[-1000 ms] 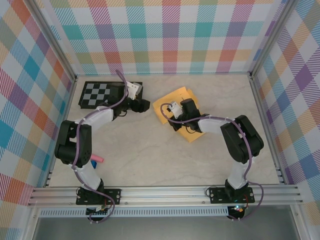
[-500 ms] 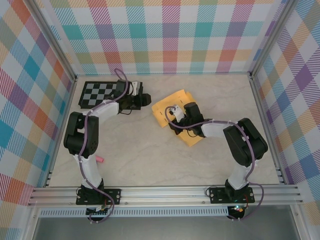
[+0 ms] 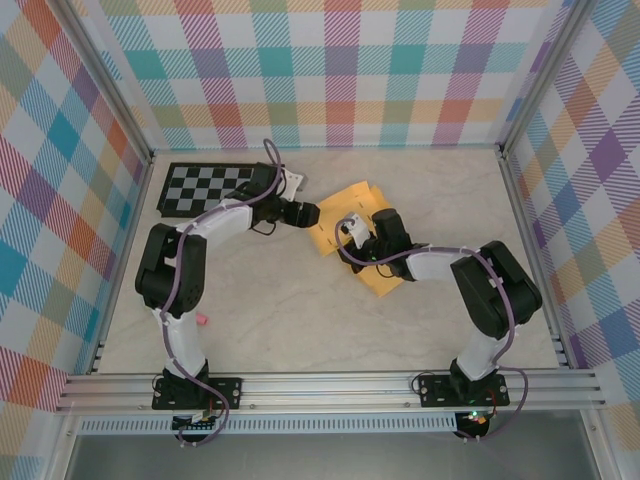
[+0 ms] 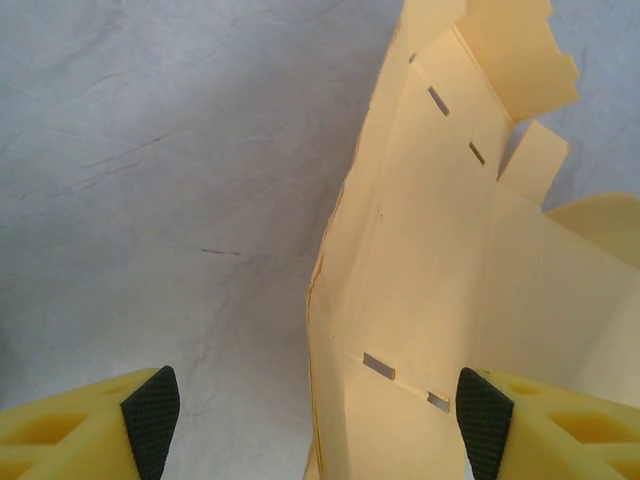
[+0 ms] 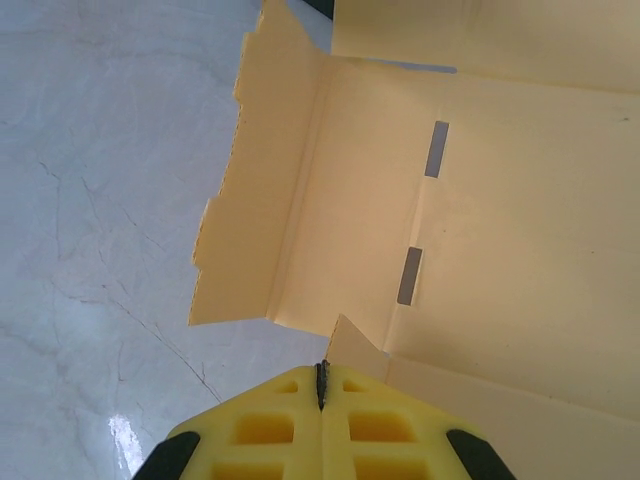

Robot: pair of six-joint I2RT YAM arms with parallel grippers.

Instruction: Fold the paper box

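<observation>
Fingers (image 4: pixel 150 422) of the left gripper (image 4: pixel 318 425): wide apart, with the raised edge of the paper box (image 4: pixel 430 260) standing between them. Fingers (image 5: pixel 270 432) of the right gripper (image 5: pixel 322 378): pressed tight together, tips right at a small tab of the box; cannot tell if any card is pinched there.

Yellow-orange card, opened out, with creases, little slots and jagged tabs, one side flap bent up. Lies on the pale marble table (image 3: pixel 300 310), near the middle and a bit toward the back. Left gripper at its left edge, right gripper on top of it.

Black-and-white checkerboard (image 3: pixel 200 187) at the back left, apart from the box. Tiny pink piece (image 3: pixel 201 320) on the table toward the front left. Bright checked walls (image 3: pixel 340 70) all round.
</observation>
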